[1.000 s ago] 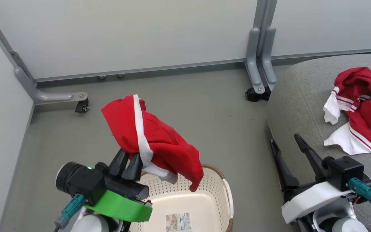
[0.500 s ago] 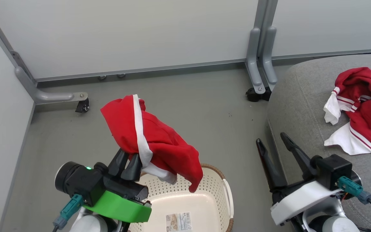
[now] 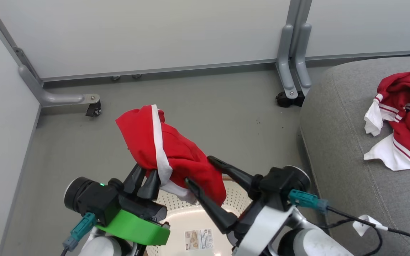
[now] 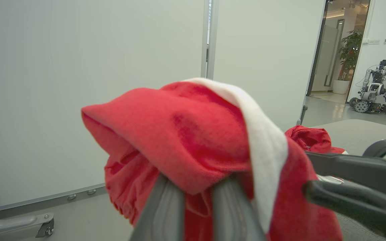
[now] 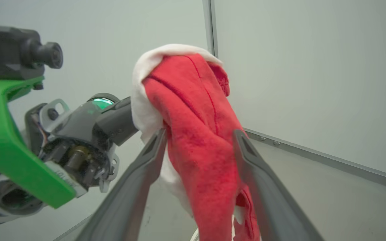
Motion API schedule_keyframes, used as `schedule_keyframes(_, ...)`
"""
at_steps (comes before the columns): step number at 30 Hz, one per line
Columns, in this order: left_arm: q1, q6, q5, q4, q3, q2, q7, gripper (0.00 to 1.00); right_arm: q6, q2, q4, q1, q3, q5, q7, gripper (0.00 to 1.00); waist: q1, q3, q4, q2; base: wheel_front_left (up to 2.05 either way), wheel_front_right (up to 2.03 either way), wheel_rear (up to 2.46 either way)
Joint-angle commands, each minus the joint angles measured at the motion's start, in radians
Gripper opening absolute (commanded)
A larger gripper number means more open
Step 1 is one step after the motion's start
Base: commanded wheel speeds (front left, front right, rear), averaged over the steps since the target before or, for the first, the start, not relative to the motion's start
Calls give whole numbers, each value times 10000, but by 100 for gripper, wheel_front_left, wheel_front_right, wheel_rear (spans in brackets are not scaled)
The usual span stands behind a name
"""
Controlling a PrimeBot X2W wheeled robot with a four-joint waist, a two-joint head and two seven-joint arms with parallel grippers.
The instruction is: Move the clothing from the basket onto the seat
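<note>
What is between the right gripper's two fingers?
The red shorts, held by the left gripper, hang between the fingers of the open right gripper, shown in the right wrist view.

I get bright, even, diffuse light; shadows on the smooth grey floor (image 3: 226, 117) are faint and soft. My head view is sharp. In the left wrist view the close red-and-white fabric shorts (image 4: 196, 140) and the jaws below them are blurred.

No text is legible: the label sticker (image 3: 198, 240) in the basket (image 3: 176, 211) is too small to read.
</note>
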Motion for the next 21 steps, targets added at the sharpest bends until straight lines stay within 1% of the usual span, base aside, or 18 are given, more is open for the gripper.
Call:
schedule_keyframes(1, -198, -45, -44, 32, -21, -7, 7, 0, 0, -96, 199, -327, 303, 130, 54, 100, 0, 63, 62, 0, 0, 0, 0)
schedule_keyframes(4, -294, -96, -27, 64, -100, -61, 24, 0, 0, -145, 661, -866, 858, 228, 112, 100, 0, 120, 154, 0, 0, 0, 0)
schedule_keyframes(6, -360, -133, -19, 91, -165, -88, 24, 0, 0, -192, 1038, -1178, 1075, 106, 110, 100, 0, 147, 206, 0, 0, 0, 0)
schedule_keyframes(9, -435, -170, -8, 98, -245, -131, 10, 0, 0, -87, 1704, -1566, 1296, -31, 43, 100, 0, 181, 273, 0, 0, 0, 0)
schedule_keyframes(16, -539, -254, -39, 93, -365, -191, -23, 0, 0, 434, 3099, -2251, 1761, 40, -295, 100, 0, 240, 401, 0, 0, 0, 0)
schedule_keyframes(18, -554, -275, -56, 81, -392, -208, -38, 0, 0, 558, 3479, -2421, 1857, 89, -418, 39, 0, 259, 426, 0, 0, 0, 0)
schedule_keyframes(19, -572, -278, -66, 75, -409, -220, -33, 0, -1, 636, 3657, -2483, 1888, 199, -503, 0, 0, 262, 448, 0, 0, 0, 0)
schedule_keyframes(21, -597, -295, -85, 77, -437, -222, -48, 0, -1, 728, 3998, -2596, 1916, 290, -599, 0, 0, 255, 492, 0, 0, 0, 0)
